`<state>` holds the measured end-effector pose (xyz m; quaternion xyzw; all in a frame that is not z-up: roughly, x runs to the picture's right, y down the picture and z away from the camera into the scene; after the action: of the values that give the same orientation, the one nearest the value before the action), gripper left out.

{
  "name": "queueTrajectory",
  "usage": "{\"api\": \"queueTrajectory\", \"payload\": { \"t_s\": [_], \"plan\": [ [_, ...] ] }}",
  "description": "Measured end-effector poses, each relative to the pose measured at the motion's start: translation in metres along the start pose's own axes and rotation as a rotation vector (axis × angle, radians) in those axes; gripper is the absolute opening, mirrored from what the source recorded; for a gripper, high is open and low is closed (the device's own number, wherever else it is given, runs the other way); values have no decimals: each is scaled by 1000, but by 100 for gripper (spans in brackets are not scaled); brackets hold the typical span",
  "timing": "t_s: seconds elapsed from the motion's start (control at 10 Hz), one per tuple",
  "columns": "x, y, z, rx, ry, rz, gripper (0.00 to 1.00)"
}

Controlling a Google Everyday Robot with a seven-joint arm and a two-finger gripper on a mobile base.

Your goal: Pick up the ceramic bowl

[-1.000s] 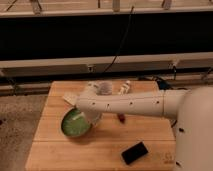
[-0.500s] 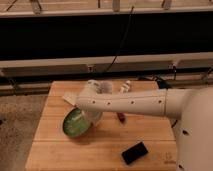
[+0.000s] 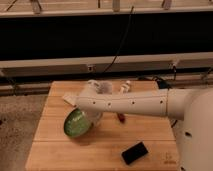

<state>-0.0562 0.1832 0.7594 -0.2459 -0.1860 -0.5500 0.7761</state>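
A pale wooden table (image 3: 55, 150) filled the lower half of the frame. Behind it ran a dark wall with grey metal rails, and a black cable (image 3: 121, 42) hung down at upper centre.

The round, shallow, glossy green ceramic bowl (image 3: 76, 125) sat at the left centre of the table, tipped steeply on edge. Its green inside faced the lower left of the frame, and a shadow lay on the wood beneath it. A small translucent plastic cup (image 3: 101, 87) stood near the table's far edge at upper centre; what it held could not be told. A small white object (image 3: 125, 87) lay just beside the cup.

The white robot arm (image 3: 135, 104) reached in from the right, across the middle of the table. The gripper (image 3: 95, 118) hung under the arm's left end, largely hidden by it, with its fingers clamped together on the right-hand rim of the ceramic bowl. A small red item (image 3: 120, 117) showed just below the arm, and a flat black rectangular object (image 3: 135, 152) lay at the lower centre.
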Motion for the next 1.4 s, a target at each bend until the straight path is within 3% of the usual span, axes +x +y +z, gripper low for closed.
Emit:
{"api": "queueTrajectory", "payload": {
  "t_s": [1.4],
  "plan": [
    [-7, 12, -7, -7, 19, -19, 0]
  ]
}}
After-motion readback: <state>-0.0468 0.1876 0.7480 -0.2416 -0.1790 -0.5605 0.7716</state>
